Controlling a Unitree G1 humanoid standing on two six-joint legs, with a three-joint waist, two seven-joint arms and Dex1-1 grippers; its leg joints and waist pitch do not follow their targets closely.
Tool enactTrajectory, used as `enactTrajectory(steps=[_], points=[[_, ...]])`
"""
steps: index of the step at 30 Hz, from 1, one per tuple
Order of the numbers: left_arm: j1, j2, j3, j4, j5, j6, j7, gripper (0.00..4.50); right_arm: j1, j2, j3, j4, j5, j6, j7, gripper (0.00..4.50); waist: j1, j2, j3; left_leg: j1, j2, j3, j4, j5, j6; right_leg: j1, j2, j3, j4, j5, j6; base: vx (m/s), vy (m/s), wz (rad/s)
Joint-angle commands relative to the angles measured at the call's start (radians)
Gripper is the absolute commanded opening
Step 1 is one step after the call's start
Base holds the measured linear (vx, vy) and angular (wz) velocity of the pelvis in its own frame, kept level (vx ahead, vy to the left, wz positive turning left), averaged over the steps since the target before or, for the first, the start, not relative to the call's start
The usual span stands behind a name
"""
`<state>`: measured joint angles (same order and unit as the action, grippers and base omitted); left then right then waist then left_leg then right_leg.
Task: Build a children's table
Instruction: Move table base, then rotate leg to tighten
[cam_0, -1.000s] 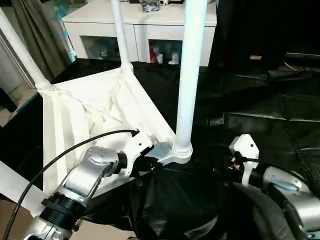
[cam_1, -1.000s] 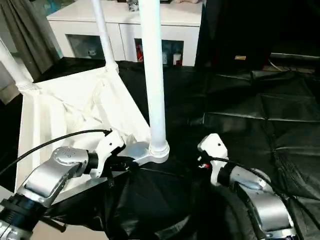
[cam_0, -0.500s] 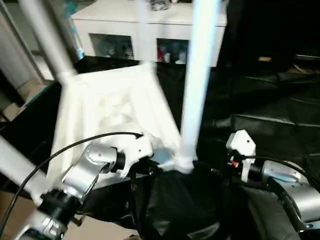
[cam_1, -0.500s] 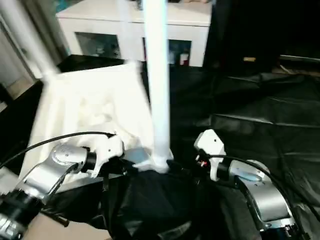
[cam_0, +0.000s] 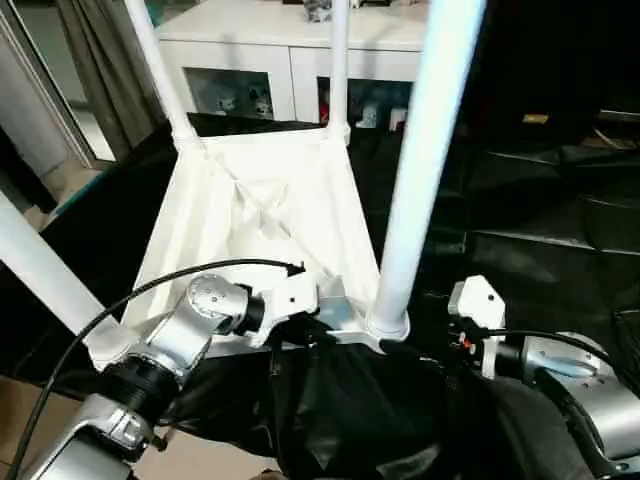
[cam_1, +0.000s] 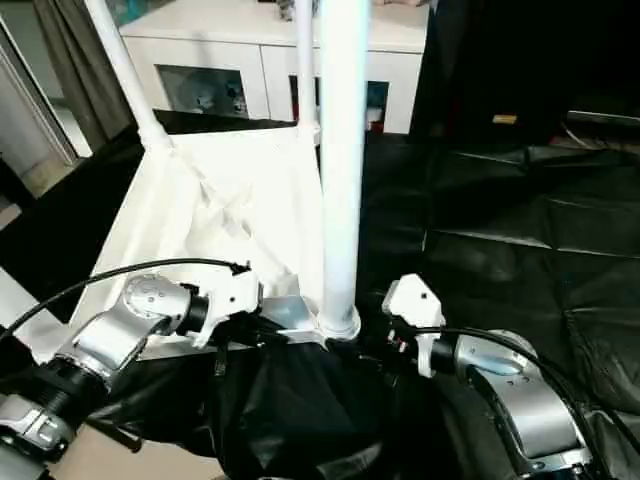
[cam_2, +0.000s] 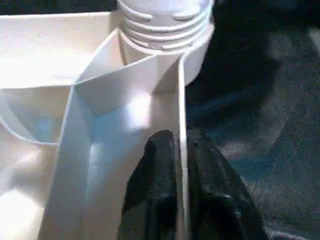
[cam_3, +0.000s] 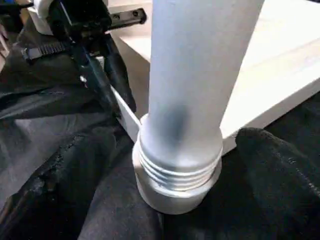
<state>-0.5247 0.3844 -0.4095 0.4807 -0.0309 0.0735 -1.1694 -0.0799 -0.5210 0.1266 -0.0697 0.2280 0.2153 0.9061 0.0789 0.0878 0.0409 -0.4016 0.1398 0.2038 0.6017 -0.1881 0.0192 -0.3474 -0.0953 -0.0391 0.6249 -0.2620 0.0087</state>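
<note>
Left eye view: the tabletop (cam_0: 262, 215) lies upside down on black sheeting (cam_0: 540, 250), its ribbed underside up. Four white legs stand in its corner sockets; the nearest leg (cam_0: 420, 170) is cut off by the upper frame edge. The left end effector (cam_0: 305, 320) is at the tabletop's near edge, just beside this leg's socket. Behind the tabletop stands a white cabinet (cam_0: 290, 60); the small things behind its glass are too small to tell. No writing can be read.

Left wrist view: the left end effector's black fingers (cam_2: 160, 175) are pressed on the thin rim wall of the tabletop, one on each side, pinching it beside the ribbed socket.

Right wrist view: the right end effector (cam_3: 200, 165) is spread wide around the nearest leg's base; a black finger (cam_3: 280, 170) shows on each side of it, apart from the leg.
</note>
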Motion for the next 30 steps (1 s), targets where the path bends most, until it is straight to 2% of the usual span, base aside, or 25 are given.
enactTrajectory(steps=[1, 2, 5, 8, 10, 11, 12, 14, 16, 17, 20, 26, 27, 28, 30], points=[[-0.009, 0.002, 0.001, 0.029, 0.002, 0.009, -0.006, 0.79, -0.006, -0.002, -0.007, -0.002, -0.007, -0.017, -0.008, 4.50, -0.009, -0.015, -0.041, 0.038, 0.101, -0.055, -0.096, -0.301, -0.013, 0.001, -0.079, 0.044, -0.091, -0.144, -0.216, 0.000, 0.000, 0.00], [-0.013, 0.003, -0.001, 0.042, 0.006, -0.003, -0.007, 0.92, -0.008, -0.002, -0.009, 0.000, -0.007, -0.019, -0.009, 4.50, -0.011, -0.012, -0.042, 0.037, 0.101, -0.056, -0.097, -0.301, -0.012, 0.001, -0.078, 0.043, -0.089, -0.126, -0.218, 0.000, 0.000, 0.00], [-0.019, 0.012, -0.009, 0.070, 0.020, -0.027, -0.009, 0.92, -0.010, 0.000, -0.011, 0.000, -0.007, -0.020, -0.011, 4.50, -0.012, -0.012, -0.042, 0.036, 0.100, -0.055, -0.097, -0.299, -0.006, 0.002, -0.077, 0.043, -0.088, -0.098, -0.222, 0.000, 0.000, 0.00], [-0.018, 0.016, 0.001, 0.082, 0.021, -0.033, -0.019, 0.92, -0.011, 0.001, -0.010, 0.000, -0.007, -0.022, -0.014, 4.50, -0.015, -0.016, -0.041, 0.034, 0.101, -0.054, -0.097, -0.289, 0.002, 0.004, -0.079, 0.043, -0.088, -0.086, -0.225, 0.000, 0.000, 0.00], [-0.016, 0.017, 0.013, 0.080, 0.009, -0.024, -0.031, 0.92, -0.012, 0.001, -0.009, 0.001, -0.006, -0.023, -0.014, 4.50, -0.018, -0.015, -0.041, 0.033, 0.100, -0.054, -0.096, -0.286, 0.008, 0.004, -0.079, 0.043, -0.087, -0.086, -0.230, 0.000, 0.000, 0.00], [-0.016, 0.018, 0.018, 0.080, 0.001, -0.020, -0.039, 0.92, -0.013, 0.000, -0.008, 0.003, -0.005, -0.025, -0.013, 4.50, -0.022, -0.019, -0.040, 0.033, 0.101, -0.054, -0.097, -0.293, 0.009, 0.003, -0.078, 0.042, -0.089, -0.102, -0.233, 0.000, 0.000, 0.00], [-0.016, 0.018, 0.018, 0.080, 0.001, -0.020, -0.039, 0.92, -0.013, 0.000, -0.008, 0.003, -0.005, -0.025, -0.013, 4.50, -0.022, -0.019, -0.040, 0.033, 0.101, -0.054, -0.097, -0.293, 0.009, 0.003, -0.078, 0.042, -0.089, -0.102, -0.233, 0.000, 0.000, 0.00], [-0.016, 0.017, 0.019, 0.085, -0.004, -0.019, -0.045, 0.65, -0.016, -0.002, -0.006, 0.006, -0.005, -0.026, -0.009, 4.50, -0.025, -0.017, -0.038, 0.034, 0.102, -0.055, -0.098, -0.308, 0.004, 0.002, -0.080, 0.043, -0.091, -0.133, -0.233, 0.000, 0.000, 0.00], [-0.014, 0.018, 0.018, 0.090, -0.008, -0.019, -0.054, 0.65, -0.021, -0.004, 0.004, 0.013, -0.015, -0.032, -0.007, 4.50, -0.026, -0.017, -0.037, 0.035, 0.102, -0.055, -0.099, -0.316, 0.000, 0.000, -0.080, 0.044, -0.092, -0.144, -0.232, 0.000, 0.000, 0.00], [-0.012, 0.019, 0.013, 0.090, -0.008, -0.014, -0.063, 0.45, -0.028, -0.002, 0.010, 0.021, -0.022, -0.037, -0.008, 4.50, -0.027, -0.013, -0.037, 0.035, 0.102, -0.055, -0.100, -0.325, -0.006, 0.000, -0.080, 0.044, -0.092, -0.153, -0.230, 0.000, 0.000, 0.00], [-0.007, 0.021, 0.002, 0.086, -0.002, -0.005, -0.076, 0.35, -0.055, 0.012, 0.027, 0.048, -0.044, -0.045, -0.022, 4.50, -0.033, -0.016, -0.037, 0.034, 0.100, -0.055, -0.101, -0.323, -0.012, 0.000, -0.078, 0.044, -0.092, -0.148, -0.234, 0.000, 0.000, 0.00], [-0.008, 0.013, 0.009, 0.089, 0.000, -0.007, -0.075, 0.00, -0.085, 0.032, 0.046, 0.062, -0.046, -0.040, -0.019, 4.50, -0.030, -0.014, -0.038, 0.035, 0.102, -0.052, -0.098, -0.297, 0.005, 0.000, -0.079, 0.044, -0.090, -0.111, -0.244, 0.000, 0.000, 0.00], [-0.008, 0.013, 0.009, 0.089, 0.000, -0.007, -0.075, 0.00, -0.085, 0.032, 0.046, 0.062, -0.046, -0.040, -0.019, 4.31, -0.028, -0.014, -0.037, 0.037, 0.102, -0.051, -0.099, -0.309, 0.001, -0.002, -0.079, 0.045, -0.092, -0.128, -0.241, 0.000, 0.000, 0.00], [-0.009, 0.012, 0.011, 0.091, 0.001, -0.009, -0.072, 0.00, -0.090, 0.032, 0.053, 0.070, -0.050, -0.048, -0.013, 4.31, -0.026, -0.017, -0.036, 0.038, 0.103, -0.051, -0.099, -0.314, 0.000, -0.003, -0.079, 0.046, -0.093, -0.138, -0.239, 0.000, 0.000, 0.00], [-0.011, 0.010, 0.014, 0.095, 0.004, -0.009, -0.071, 0.00, -0.098, 0.032, 0.065, 0.083, -0.057, -0.061, 0.003, 4.10, -0.026, -0.016, -0.035, 0.035, 0.102, -0.053, -0.101, -0.321, -0.006, -0.001, -0.081, 0.046, -0.093, -0.158, -0.235, 0.000, 0.000, 0.00]])
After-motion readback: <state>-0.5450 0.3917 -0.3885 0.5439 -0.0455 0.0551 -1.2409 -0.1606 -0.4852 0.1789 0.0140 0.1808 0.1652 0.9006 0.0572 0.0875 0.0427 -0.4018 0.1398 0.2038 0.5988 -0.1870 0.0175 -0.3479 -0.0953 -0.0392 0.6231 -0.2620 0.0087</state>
